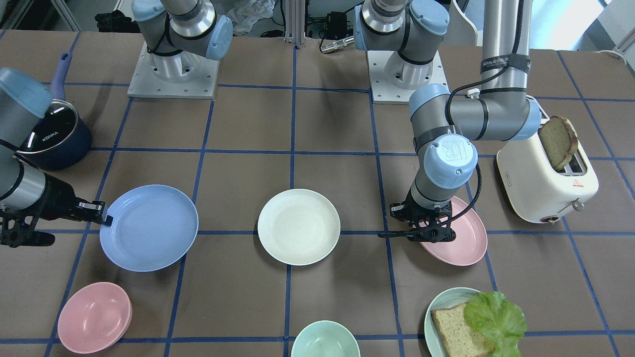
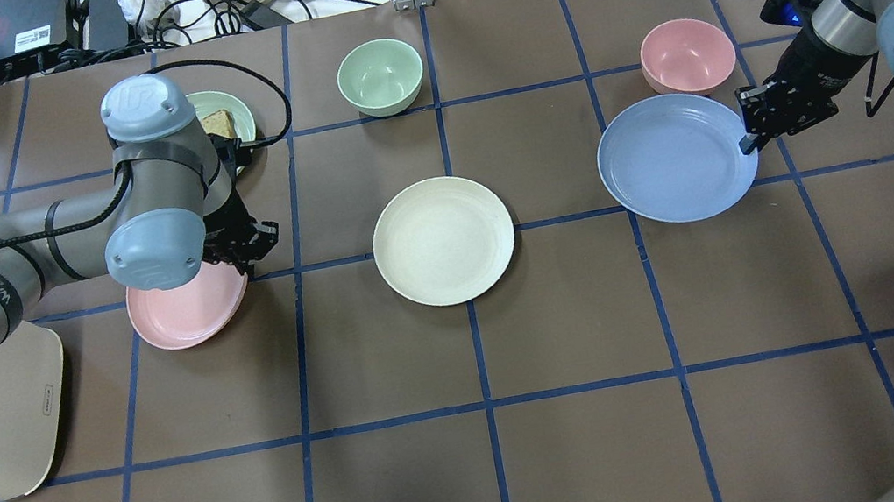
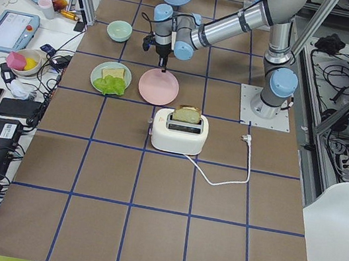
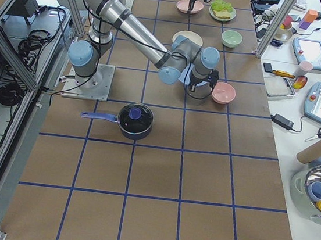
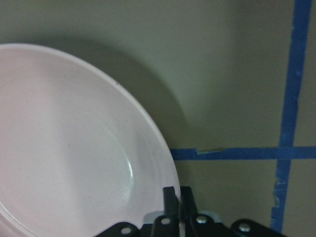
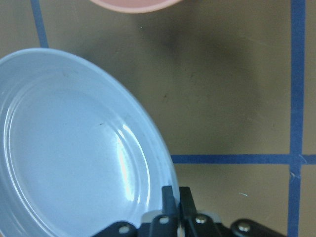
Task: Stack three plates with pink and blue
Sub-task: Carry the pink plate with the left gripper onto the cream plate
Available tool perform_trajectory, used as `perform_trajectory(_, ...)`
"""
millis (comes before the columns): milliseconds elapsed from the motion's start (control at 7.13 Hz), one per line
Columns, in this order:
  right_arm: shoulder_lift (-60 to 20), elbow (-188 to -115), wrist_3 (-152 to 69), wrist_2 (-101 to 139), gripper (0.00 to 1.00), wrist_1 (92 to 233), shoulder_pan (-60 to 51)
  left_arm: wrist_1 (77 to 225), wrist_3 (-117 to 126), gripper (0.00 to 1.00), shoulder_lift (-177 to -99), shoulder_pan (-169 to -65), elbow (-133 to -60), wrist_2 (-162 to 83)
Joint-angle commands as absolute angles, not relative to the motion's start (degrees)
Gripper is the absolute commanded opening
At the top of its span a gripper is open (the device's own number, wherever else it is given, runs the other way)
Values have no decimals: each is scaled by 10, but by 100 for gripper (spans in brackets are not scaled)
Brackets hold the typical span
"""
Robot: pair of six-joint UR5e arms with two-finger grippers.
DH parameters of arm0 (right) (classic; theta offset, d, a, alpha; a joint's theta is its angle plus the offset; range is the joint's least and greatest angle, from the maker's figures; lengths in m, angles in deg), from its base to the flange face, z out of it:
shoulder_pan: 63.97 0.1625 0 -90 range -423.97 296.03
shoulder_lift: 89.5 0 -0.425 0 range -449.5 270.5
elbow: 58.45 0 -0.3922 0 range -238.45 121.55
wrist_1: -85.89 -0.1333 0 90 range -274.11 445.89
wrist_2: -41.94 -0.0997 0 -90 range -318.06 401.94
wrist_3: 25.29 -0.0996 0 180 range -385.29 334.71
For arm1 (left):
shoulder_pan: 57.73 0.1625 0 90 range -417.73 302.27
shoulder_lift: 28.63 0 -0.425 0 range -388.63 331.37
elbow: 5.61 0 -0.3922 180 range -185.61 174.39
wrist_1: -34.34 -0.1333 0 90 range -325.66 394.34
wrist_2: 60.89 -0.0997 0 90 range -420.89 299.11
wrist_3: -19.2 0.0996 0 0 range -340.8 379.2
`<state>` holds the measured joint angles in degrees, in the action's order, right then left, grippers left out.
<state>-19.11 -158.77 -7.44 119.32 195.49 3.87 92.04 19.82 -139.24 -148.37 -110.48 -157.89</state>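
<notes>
The cream-white plate (image 1: 298, 226) lies flat at the table's middle, also in the overhead view (image 2: 444, 240). My left gripper (image 1: 430, 236) (image 2: 241, 264) (image 5: 173, 197) is shut on the rim of the pink plate (image 1: 461, 243) (image 2: 186, 312) (image 5: 64, 148), which tilts with a shadow under its held edge. My right gripper (image 1: 105, 218) (image 2: 747, 144) (image 6: 173, 197) is shut on the rim of the light blue plate (image 1: 149, 228) (image 2: 677, 159) (image 6: 74, 148), also tilted with a shadow beneath. Both held plates are apart from the cream-white one, on either side of it.
A pink bowl (image 1: 94, 317) sits close beside the blue plate. A mint bowl (image 1: 325, 339) and a pale green plate (image 1: 436, 317) with bread and lettuce lie along the far edge. A white toaster (image 1: 540, 188) stands by the pink plate. A dark pot (image 1: 59, 136) stands near my right arm.
</notes>
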Motion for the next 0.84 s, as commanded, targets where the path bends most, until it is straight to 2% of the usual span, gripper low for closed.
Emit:
perform_trajectory(0,-191,-1587,-75,1193,0,1955,39,939,83,0,-1395,-1582,-1053,-1580)
perform_trajectory(421,-191,-1586,-76,1194,0,1950,39,946,-94,0,-1412,-1711,-1001,-1559)
perform_trajectory(701,-191,-1587,-78,1194,0,1950,39,945,-128,0,-1443,-1741,-958,-1543)
